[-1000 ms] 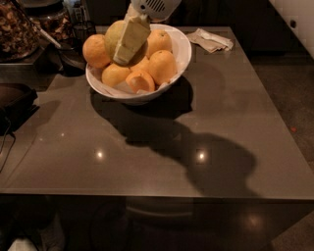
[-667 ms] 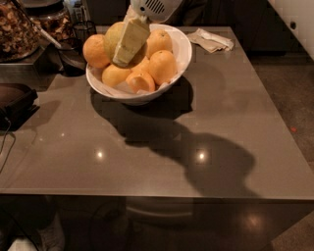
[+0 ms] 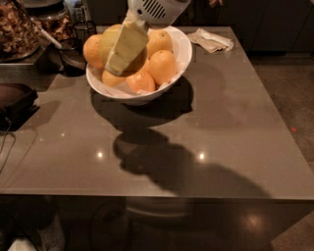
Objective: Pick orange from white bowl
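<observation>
camera view, single frame. i am watching the gripper [image 3: 123,51] hanging over the left half of the white bowl [image 3: 182,51], reaching down from the top edge under a white slotted housing [image 3: 154,9]. its pale yellow face is covering the middle of the fruit pile. i cannot tell how wide it is standing, but it is gripping the orange.

the orange [image 3: 109,40] is held in the gripper above the bowl, dull and yellow-green, with the gripper lying partly across it. deeper orange fruits are crowding below it: one at the far left rim [image 3: 92,49], one at the right front [image 3: 163,66], one low at the front [image 3: 141,82] and one at the back [image 3: 160,41].

the bowl is resting on the far left part of a grey table [image 3: 235,142] and throwing a heavy shadow [image 3: 162,164] toward me. a crumpled paper napkin [image 3: 212,40] is lying near the far right corner, well apart from the bowl. a dark pan [image 3: 68,56] is sitting just beside the bowl on the left, and a black object [image 3: 17,98] is lying at the left edge.
</observation>
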Controlling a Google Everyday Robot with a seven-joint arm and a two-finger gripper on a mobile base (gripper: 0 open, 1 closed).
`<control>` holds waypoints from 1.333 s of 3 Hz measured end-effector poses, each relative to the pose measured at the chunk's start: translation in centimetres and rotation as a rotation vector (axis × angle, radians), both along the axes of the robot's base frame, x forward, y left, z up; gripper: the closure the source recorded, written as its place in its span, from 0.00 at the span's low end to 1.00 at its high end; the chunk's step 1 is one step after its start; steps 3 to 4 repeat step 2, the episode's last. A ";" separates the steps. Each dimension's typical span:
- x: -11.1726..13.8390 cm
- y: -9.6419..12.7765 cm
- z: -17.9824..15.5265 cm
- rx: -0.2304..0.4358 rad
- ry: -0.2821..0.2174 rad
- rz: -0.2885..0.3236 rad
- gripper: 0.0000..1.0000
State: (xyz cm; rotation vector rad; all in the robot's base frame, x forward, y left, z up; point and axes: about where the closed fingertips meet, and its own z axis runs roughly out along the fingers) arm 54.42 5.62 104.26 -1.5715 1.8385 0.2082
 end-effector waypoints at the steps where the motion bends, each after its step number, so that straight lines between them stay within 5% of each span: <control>1: -3.0 -0.1 -0.1 0.006 0.013 -0.044 1.00; 4: -3.2 -0.2 -0.3 0.002 0.016 -0.046 1.00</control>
